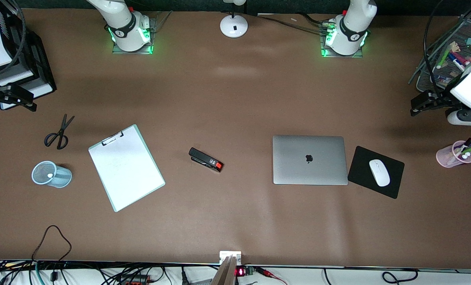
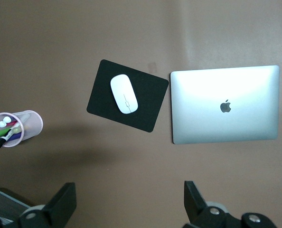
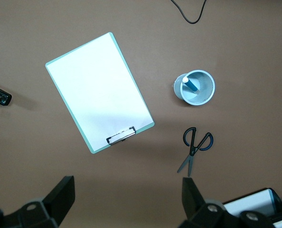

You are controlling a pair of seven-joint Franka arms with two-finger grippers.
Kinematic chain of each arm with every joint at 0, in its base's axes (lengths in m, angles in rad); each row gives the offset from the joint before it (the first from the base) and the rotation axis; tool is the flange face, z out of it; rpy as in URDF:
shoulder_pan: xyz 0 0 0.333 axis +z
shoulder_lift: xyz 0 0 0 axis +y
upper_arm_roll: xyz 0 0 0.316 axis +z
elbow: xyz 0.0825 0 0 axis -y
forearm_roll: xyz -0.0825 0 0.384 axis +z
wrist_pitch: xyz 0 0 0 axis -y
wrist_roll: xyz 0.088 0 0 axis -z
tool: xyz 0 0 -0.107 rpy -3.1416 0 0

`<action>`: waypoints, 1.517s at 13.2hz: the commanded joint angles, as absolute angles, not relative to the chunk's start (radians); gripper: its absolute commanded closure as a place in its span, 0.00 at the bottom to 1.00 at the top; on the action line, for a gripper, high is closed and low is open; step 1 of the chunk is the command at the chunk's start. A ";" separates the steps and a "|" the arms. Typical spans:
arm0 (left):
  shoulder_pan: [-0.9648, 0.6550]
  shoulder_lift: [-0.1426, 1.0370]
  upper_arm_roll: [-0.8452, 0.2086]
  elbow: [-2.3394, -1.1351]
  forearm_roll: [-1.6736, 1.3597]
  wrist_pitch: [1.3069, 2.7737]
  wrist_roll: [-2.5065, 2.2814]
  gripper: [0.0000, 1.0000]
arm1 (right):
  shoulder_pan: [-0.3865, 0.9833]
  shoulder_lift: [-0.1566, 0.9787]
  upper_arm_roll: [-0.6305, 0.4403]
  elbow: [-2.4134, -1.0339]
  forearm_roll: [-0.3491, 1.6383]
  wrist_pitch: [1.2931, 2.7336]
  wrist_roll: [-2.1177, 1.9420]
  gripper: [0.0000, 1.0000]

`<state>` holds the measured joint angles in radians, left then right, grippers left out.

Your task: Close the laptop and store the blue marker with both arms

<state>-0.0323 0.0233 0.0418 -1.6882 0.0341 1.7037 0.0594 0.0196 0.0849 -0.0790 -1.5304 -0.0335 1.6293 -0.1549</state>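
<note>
The silver-grey laptop (image 1: 309, 160) lies shut on the table, apple logo up; it also shows in the left wrist view (image 2: 225, 104). The blue marker (image 3: 192, 84) stands in a light-blue mesh cup (image 3: 201, 95); in the front view only its white end (image 1: 50, 175) shows inside that cup (image 1: 61, 177). My left gripper (image 1: 416, 107) hangs open and empty over the left arm's end of the table, its fingers (image 2: 65, 202) spread wide. My right gripper (image 1: 29, 103) hangs open and empty over the right arm's end, fingers (image 3: 62, 192) spread wide.
A black mouse pad (image 1: 394, 186) with a white mouse (image 1: 379, 172) lies beside the laptop. A pink pen cup (image 1: 447, 156), a wire tray (image 1: 463, 33), a stapler (image 1: 206, 160), a clipboard (image 1: 126, 167) and scissors (image 1: 58, 133) are also on the table.
</note>
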 commanded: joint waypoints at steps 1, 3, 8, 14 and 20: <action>-0.031 0.037 0.043 -1.657 0.014 1.675 0.054 0.00 | 0.023 0.057 -0.074 -1.534 -0.018 1.618 -0.140 0.00; -0.031 0.035 0.043 -1.657 0.014 1.666 0.051 0.00 | 0.029 0.055 -0.069 -1.534 -0.020 1.605 -0.141 0.00; -0.025 0.037 0.044 -1.655 0.014 1.660 0.055 0.00 | 0.028 0.055 -0.071 -1.534 -0.018 1.603 -0.140 0.00; -0.025 0.037 0.044 -1.654 0.014 1.660 0.057 0.00 | 0.023 0.049 -0.075 -1.542 0.023 1.603 -0.138 0.00; -0.034 0.046 0.043 -1.655 0.014 1.660 0.052 0.00 | 0.023 0.049 -0.075 -1.542 0.052 1.609 -0.108 0.00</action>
<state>-0.0311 0.0251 0.0425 -1.6877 0.0341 1.6828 0.0580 0.0240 0.0689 -0.0810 -1.5308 0.0370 1.6132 -0.1461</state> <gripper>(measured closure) 0.000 0.000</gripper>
